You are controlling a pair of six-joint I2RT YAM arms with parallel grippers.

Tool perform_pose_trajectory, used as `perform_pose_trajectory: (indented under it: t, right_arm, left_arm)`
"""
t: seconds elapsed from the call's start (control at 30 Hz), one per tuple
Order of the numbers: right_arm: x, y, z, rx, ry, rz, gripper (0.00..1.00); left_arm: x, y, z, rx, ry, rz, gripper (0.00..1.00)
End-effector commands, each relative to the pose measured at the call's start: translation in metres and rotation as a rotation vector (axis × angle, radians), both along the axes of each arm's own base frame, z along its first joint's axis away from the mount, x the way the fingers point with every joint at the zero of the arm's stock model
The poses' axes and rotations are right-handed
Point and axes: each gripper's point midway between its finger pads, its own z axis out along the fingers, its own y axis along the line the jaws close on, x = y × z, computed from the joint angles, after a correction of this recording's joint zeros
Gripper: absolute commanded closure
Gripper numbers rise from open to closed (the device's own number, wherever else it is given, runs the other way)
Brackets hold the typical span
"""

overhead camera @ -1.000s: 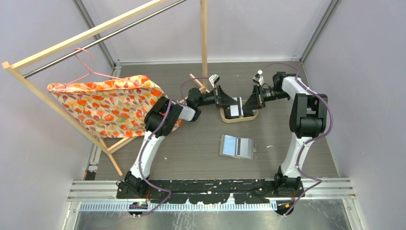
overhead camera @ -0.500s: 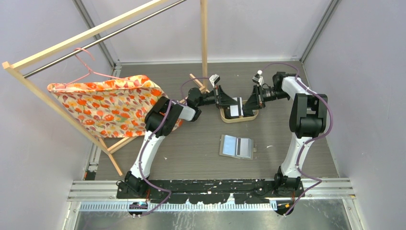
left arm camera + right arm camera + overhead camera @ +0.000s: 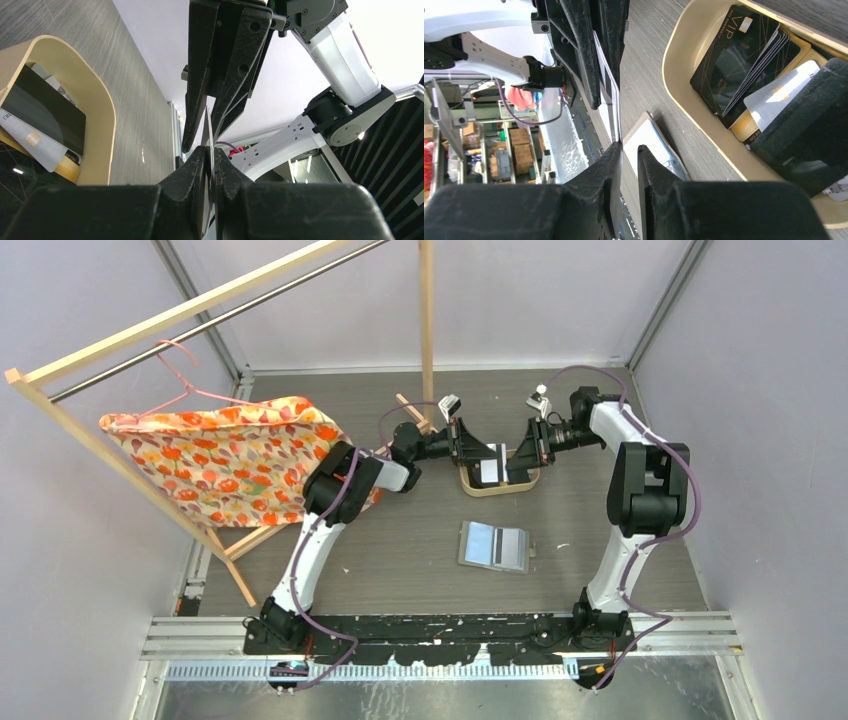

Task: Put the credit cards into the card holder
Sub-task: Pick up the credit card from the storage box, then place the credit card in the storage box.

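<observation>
1. My left gripper (image 3: pixel 211 159) is clenched on a white card (image 3: pixel 608 90). On the left wrist feed I see that card edge-on, pinched between both fingertips.
2. My right gripper (image 3: pixel 629 152) faces it from the other side, jaws a narrow way apart. Table shows through the gap, and the card's far end sits between the fingers, close against one of them. I can't read any print on the held card from either wrist feed.
3. On the overhead feed both grippers meet above the oval wooden tray (image 3: pixel 470 483), at the far middle of the table (image 3: pixel 400 540).
4. The rest of the credit cards lie in that tray. A fanned stack of black cards (image 3: pixel 736 55) has "VIP" in gold on the top one, and the small line beside it is too fine to read.
5. A whitish chip card (image 3: pixel 781 90) lies next to the stack. On the left wrist feed it shows "CH" cut off at the frame edge.
6. The card holder (image 3: pixel 493 546) lies open on the table, nearer the arm bases than the tray and apart from it.
</observation>
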Motion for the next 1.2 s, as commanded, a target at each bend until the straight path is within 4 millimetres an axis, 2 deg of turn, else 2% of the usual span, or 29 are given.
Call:
perform_pose_trajectory:
  t: [0.0,0.63,0.83,1.17]
  right_arm:
    - [0.003,-0.003,-0.001,-0.072,-0.128,0.022,0.77]
    - [-0.002,0.003,-0.01,-0.053,-0.125,0.046,0.76]
    - [-0.001,0.006,-0.009,-0.041,-0.116,0.038,0.7]
    - [0.013,0.011,-0.005,0.014,-0.042,-0.046,0.7]
  left_arm:
    - [-0.004,-0.001,0.031,-0.077,-0.088,-0.017,0.89]
    - [0.005,-0.002,0.038,-0.097,-0.077,-0.009,0.9]
    - [0.008,-0.003,0.039,-0.103,-0.075,-0.002,0.92]
    - [0.005,-0.004,0.034,-0.094,-0.076,-0.009,0.92]
